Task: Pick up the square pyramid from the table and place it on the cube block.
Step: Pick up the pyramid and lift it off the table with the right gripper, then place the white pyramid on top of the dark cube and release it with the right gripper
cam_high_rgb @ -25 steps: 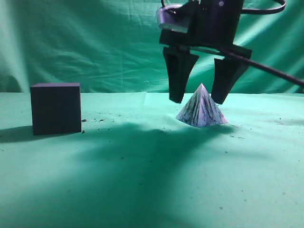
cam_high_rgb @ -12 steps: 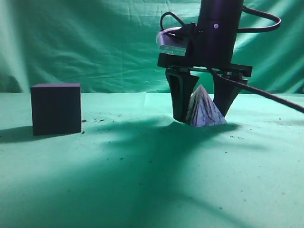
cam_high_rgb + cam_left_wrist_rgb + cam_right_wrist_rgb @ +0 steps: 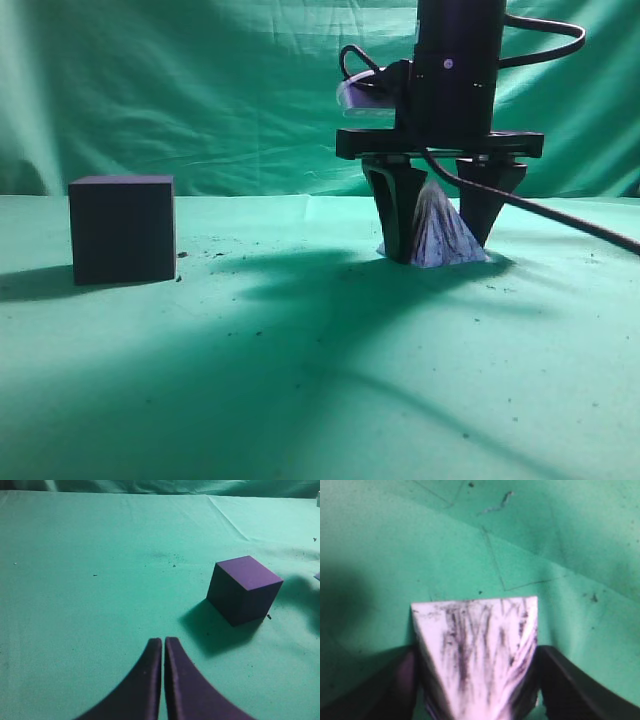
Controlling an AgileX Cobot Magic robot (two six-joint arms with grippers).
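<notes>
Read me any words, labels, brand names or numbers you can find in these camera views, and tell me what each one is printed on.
No readable text in any view.
The pyramid carries only dark marbled streaks, not letters.
The cube is plain and dark, with no label.
The right gripper and the green cloth show no markings either.

One square pyramid [image 3: 440, 232] and one cube block [image 3: 123, 229] are in view, so two solid shapes in all, both on a single green surface [image 3: 320, 380]. Two grippers show: the right gripper [image 3: 443, 240] and the left gripper [image 3: 163, 647], each with two dark fingers [image 3: 398, 215], four fingers altogether. One black cable [image 3: 545, 215] trails from the right arm.
</notes>
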